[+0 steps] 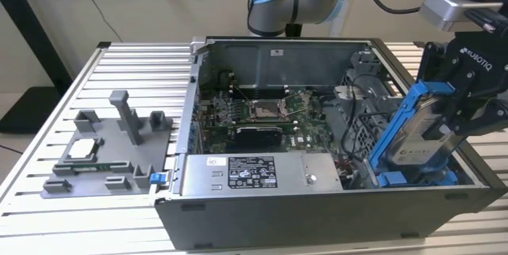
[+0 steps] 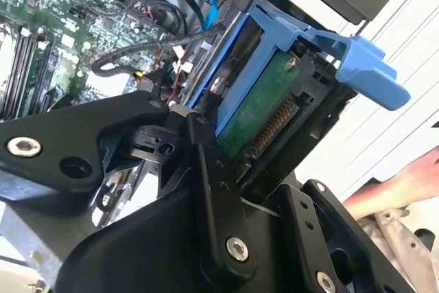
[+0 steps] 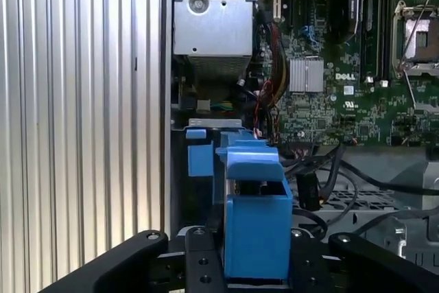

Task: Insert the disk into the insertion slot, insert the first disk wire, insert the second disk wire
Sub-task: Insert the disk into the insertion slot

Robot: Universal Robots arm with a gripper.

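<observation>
One disk (image 1: 417,148), silver-grey with a white label and framed by a blue carrier, is tilted over the corner of one open computer case (image 1: 317,213), at the exterior view's right. Its upper end is raised above the case rim, and its lower end is sunk among blue plastic parts near the case's front wall; whether it is seated there cannot be told.

One end effector (image 1: 448,115) is opened around the disk, with a black finger at each long side of the carrier. In the first wrist view the carrier's blue end is seen between the two fingers (image 3: 199,265). In the second wrist view the disk's green circuit board (image 2: 254,114) and its row of connector pins are turned towards the camera.

Inside the case, one motherboard (image 1: 262,112) is laid flat and one grey power supply box (image 1: 254,172) is set against the front wall. Several black cables (image 2: 151,49) are looped beside the disk.

One grey fixture (image 1: 111,148) is placed on the slatted metal desk (image 1: 135,71), beside the case. One person's hand (image 2: 405,183) is seen near the end effector.
</observation>
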